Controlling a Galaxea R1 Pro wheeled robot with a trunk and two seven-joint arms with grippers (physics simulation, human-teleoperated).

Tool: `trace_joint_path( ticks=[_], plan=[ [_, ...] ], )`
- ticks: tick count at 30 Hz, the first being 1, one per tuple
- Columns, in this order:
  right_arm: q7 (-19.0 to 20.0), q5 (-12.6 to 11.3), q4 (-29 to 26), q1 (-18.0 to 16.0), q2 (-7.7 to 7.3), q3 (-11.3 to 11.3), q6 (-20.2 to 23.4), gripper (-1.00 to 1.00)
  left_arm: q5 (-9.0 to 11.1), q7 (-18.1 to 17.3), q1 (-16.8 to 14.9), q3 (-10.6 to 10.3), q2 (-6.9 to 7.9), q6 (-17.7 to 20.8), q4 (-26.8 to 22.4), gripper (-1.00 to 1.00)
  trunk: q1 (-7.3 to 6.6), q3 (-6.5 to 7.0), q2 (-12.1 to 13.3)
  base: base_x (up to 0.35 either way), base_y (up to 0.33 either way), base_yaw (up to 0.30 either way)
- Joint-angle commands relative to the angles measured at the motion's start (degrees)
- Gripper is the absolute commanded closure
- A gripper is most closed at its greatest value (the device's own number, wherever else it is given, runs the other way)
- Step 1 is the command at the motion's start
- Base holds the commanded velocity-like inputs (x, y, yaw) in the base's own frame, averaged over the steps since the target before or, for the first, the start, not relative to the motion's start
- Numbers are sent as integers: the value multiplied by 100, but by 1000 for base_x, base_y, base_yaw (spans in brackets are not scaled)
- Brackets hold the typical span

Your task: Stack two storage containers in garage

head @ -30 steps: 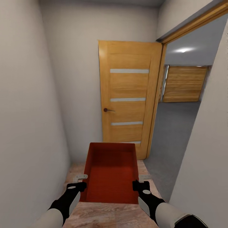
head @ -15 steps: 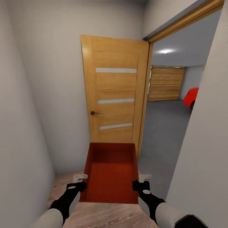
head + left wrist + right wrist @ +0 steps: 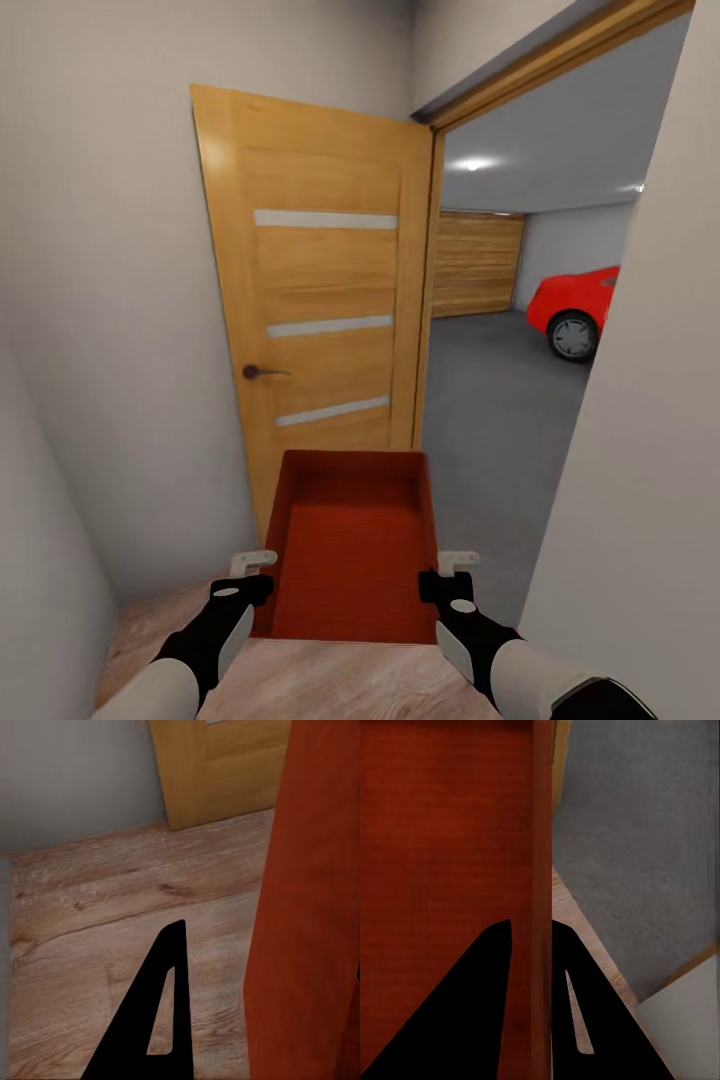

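A wooden door (image 3: 320, 310) with glass slits stands open at twelve o'clock between white walls (image 3: 100, 300). At two o'clock a red car (image 3: 578, 305) sits on dark grey floor (image 3: 490, 430); light wood planks (image 3: 340, 680) lie at six.

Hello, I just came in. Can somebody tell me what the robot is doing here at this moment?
The robot carries one orange-red storage container in front of itself, with the left end effector on one side wall and the right end effector on the other. In the right wrist view the fingers sit on both sides of the wall. It stands on a wood plank floor beside an open wooden door. Through the doorway a dark grey floor and a red car are visible.
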Motion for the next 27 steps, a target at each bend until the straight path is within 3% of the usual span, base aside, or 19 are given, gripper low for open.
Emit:
trace_joint_path(
  ticks=[1,11,27],
  plan=[
    [-21,-47,4,-7,1,19,-26,100,-118,30,-1,64,13,50,-21,100,6,-11,-10,308,201,-288],
    [-21,-47,2,-8,1,19,-26,100,111,24,-1,61,18,80,-21,100,6,-11,-10,302,216,-288],
    [-21,-47,6,-8,0,19,-26,100,127,23,-1,55,13,81,-21,100,6,-11,-10,299,222,-288]
  ],
)
